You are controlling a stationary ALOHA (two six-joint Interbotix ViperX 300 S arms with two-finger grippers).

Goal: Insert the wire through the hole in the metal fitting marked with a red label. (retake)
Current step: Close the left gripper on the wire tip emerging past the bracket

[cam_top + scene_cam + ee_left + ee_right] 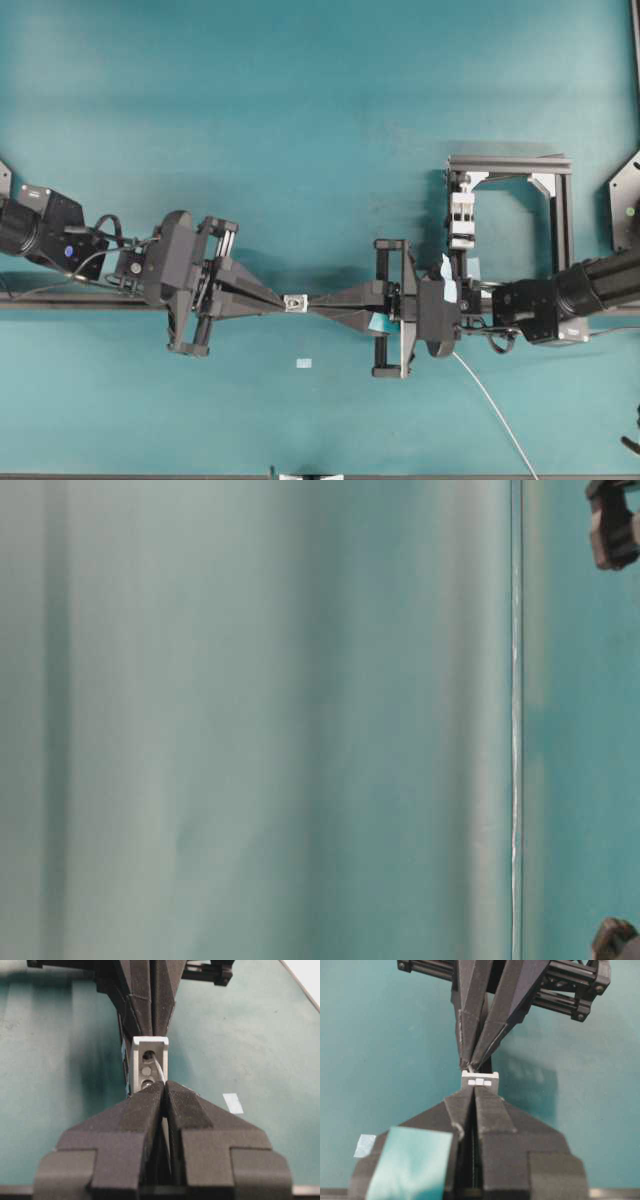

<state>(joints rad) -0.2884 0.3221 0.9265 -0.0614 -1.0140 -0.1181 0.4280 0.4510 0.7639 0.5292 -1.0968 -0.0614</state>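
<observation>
- The metal fitting point(295, 302) is a small, square, silver-white bracket held by the right gripper above the middle of the teal table point(300, 120), between the two gripper tips.
- From the left wrist view the fitting point(149, 1062) has a smooth, matt grey face with raised side walls and round holes in a column; the top hole point(148, 1055) is dark.
- The wire point(159, 1069) is a thin, pale strand curving out of that top hole and down to the tip of the left gripper point(164, 1087).
- The left gripper has wedge-shaped black fingers with a finely ribbed surface; they are pressed together, pinching the wire just in front of the fitting.
- The right gripper point(472, 1091), of the same coarse black plastic, is closed with its tips holding the opposite side of the fitting point(480, 1080).
- A thicker white cable point(495, 405) trails from the right arm toward the lower edge of the table.
- A white clamp block point(461, 218) stands inside a black metal frame point(560, 200) at the right.
</observation>
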